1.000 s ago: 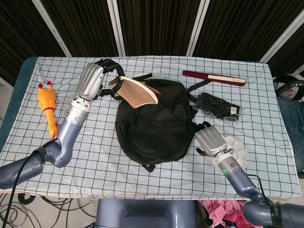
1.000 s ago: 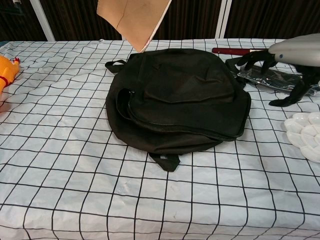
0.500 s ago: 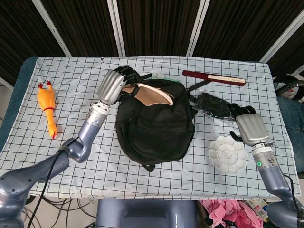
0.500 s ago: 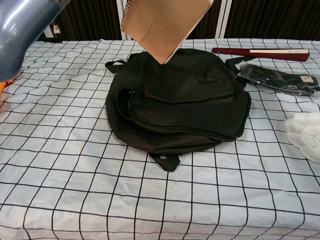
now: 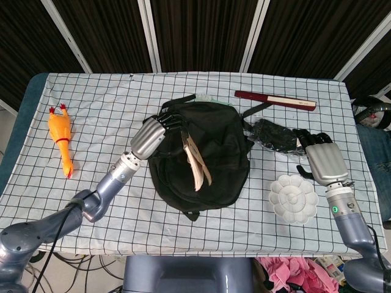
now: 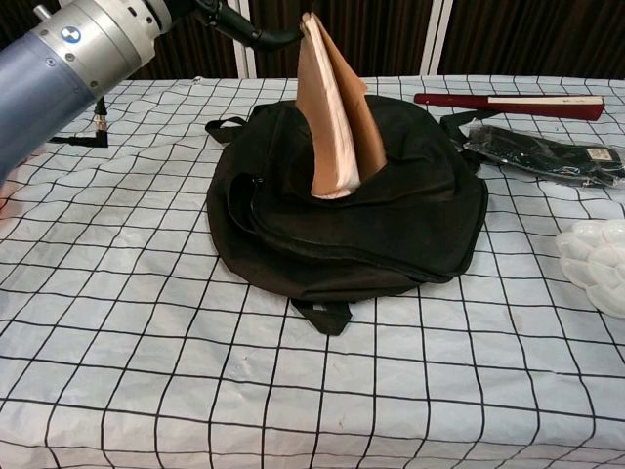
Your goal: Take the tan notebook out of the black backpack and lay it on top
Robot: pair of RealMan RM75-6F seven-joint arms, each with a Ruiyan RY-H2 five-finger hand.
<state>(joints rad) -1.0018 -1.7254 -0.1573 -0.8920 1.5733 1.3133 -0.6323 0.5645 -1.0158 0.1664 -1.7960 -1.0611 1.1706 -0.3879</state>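
Observation:
The black backpack (image 5: 211, 131) lies flat in the middle of the checked table, also seen in the chest view as the backpack (image 6: 342, 230). The tan notebook (image 5: 196, 162) stands on edge on top of it, partly fanned open and tilted; the chest view shows the notebook (image 6: 335, 117) with its lower edge touching the bag. My left hand (image 5: 160, 129) reaches over the bag's left side and holds the notebook's upper edge with its fingertips (image 6: 256, 34). My right hand (image 5: 322, 157) hovers at the right with fingers spread and holds nothing.
A yellow rubber chicken (image 5: 60, 137) lies at the far left. A dark red long box (image 5: 275, 99) sits at the back right, with a black pouch (image 5: 275, 135) in front of it and a white flower-shaped palette (image 5: 294, 198) near my right hand.
My left hand has brought the notebook down from above the bag's rear until its edge rests on the backpack. My right hand drew away to the right and now holds still.

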